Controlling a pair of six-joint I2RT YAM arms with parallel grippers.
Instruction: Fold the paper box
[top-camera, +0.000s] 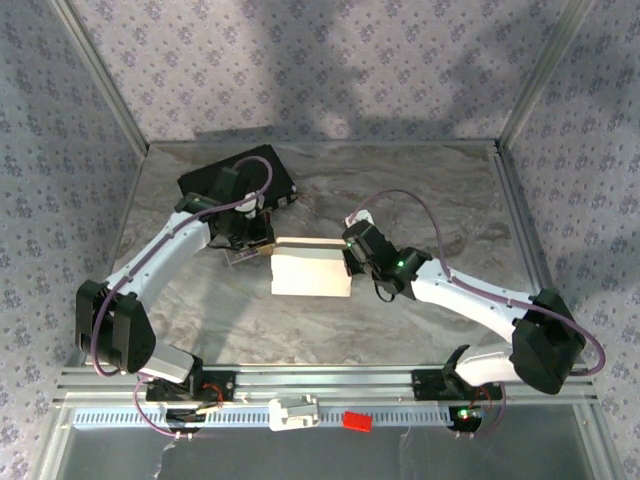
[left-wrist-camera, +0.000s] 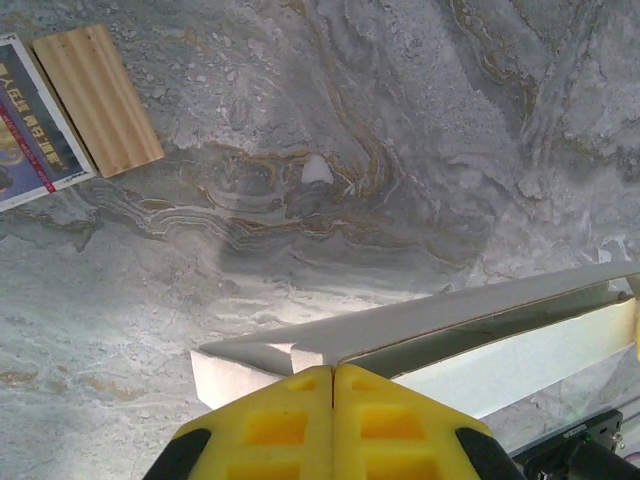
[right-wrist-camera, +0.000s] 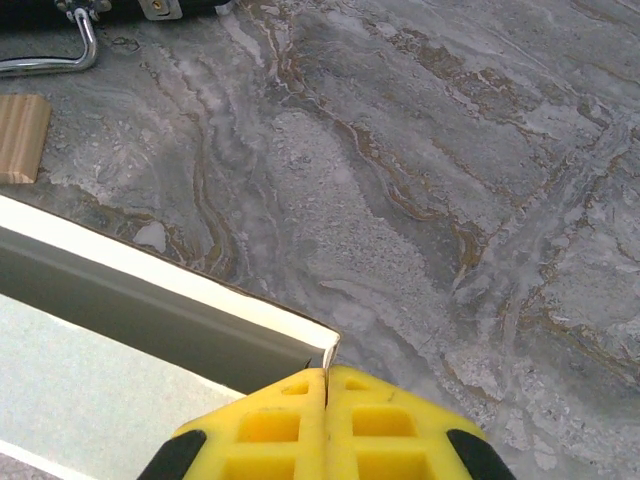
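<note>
The left end effector (left-wrist-camera: 333, 392) has its yellow fingers pressed together. A thin flap of the paper box (left-wrist-camera: 470, 365) runs straight into the seam between them, so it looks pinched at the box's corner. The right end effector (right-wrist-camera: 325, 395) is likewise closed, and the end of the box's upright wall slips into its seam at the opposite corner. The box lies on the bench (right-wrist-camera: 450, 180) between the two, directly ahead of each set of fingertips.

As I judge the risks, each hold takes only a sliver of thin card. Pulls in slightly different directions could tear the flap, crease it off the scored line, or let it slide free. If one arm lifts ahead of the other, the light box may skew or drag across the bench. Farther ahead and to the left of the left end effector, a wooden block (left-wrist-camera: 98, 98) and a printed card (left-wrist-camera: 28, 120) lie well apart from the box, and a wide sweep could nudge them.

In the top view both arms reach inward from their bases with elbows out. The wrists are angled down and face each other across the box, the left wrist close to the black case (top-camera: 238, 178).
</note>
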